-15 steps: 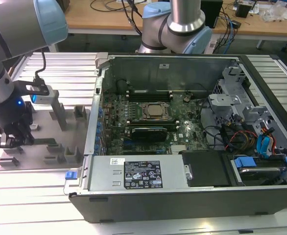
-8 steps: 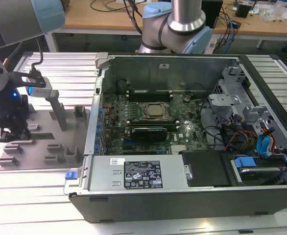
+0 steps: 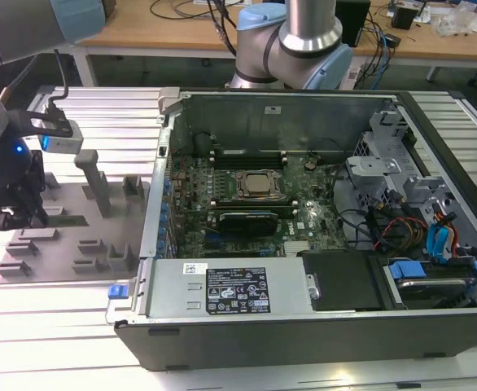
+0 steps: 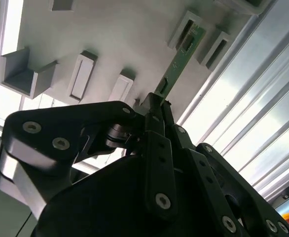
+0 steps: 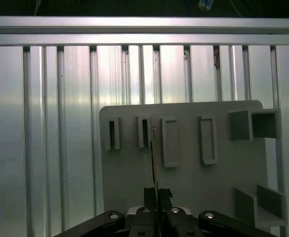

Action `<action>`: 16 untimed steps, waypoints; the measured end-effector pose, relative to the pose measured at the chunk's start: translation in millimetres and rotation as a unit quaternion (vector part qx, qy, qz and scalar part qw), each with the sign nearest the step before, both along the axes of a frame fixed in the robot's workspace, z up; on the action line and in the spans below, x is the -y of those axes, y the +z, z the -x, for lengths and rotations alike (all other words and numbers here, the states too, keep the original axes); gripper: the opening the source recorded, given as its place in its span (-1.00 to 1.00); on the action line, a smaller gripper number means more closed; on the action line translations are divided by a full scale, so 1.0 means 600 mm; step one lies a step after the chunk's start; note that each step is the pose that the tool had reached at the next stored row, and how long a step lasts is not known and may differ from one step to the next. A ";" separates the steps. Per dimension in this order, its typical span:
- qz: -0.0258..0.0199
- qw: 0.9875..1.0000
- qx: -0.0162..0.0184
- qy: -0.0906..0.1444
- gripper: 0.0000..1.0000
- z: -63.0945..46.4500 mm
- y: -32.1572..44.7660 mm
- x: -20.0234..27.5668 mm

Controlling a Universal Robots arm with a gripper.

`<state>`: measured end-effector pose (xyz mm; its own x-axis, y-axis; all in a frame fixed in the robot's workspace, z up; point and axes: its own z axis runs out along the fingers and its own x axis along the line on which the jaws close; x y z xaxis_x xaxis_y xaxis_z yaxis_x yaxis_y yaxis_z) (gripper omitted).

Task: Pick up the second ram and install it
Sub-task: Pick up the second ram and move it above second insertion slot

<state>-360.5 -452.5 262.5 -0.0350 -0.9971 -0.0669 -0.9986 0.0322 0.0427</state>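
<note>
gripper [image 3: 10, 213]: black, on the exterior view's left, at about 9 o'clock from the open computer case [image 3: 304, 346]; it hangs over the holder plate [image 3: 63, 254].
claw state: closed; in both wrist views the fingertips [image 4: 153, 112] pinch one end of the second ram [image 4: 178, 61].
second ram: a thin green board, held on edge over the holder plate. Its free end reaches to a slotted grey block [image 4: 179, 32]; I cannot tell whether it sits in that slot.
holder plate: flat and grey with upright blocks, lying on the ribbed aluminium table [image 3: 59, 326], just beside the case at its 9 o'clock.
computer case: lid off, on the same table.
motherboard [image 3: 312, 213]: flat inside the case.
CPU socket [image 3: 259, 186]: near the board's middle, at 3 o'clock from the gripper and well apart from it.
cables [image 3: 434, 236]: red, blue and black, at 3 o'clock of the socket.
</note>
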 end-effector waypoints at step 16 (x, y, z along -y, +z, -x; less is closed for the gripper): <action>-0.007 1.000 0.000 0.000 -0.78 0.000 0.032 0.0007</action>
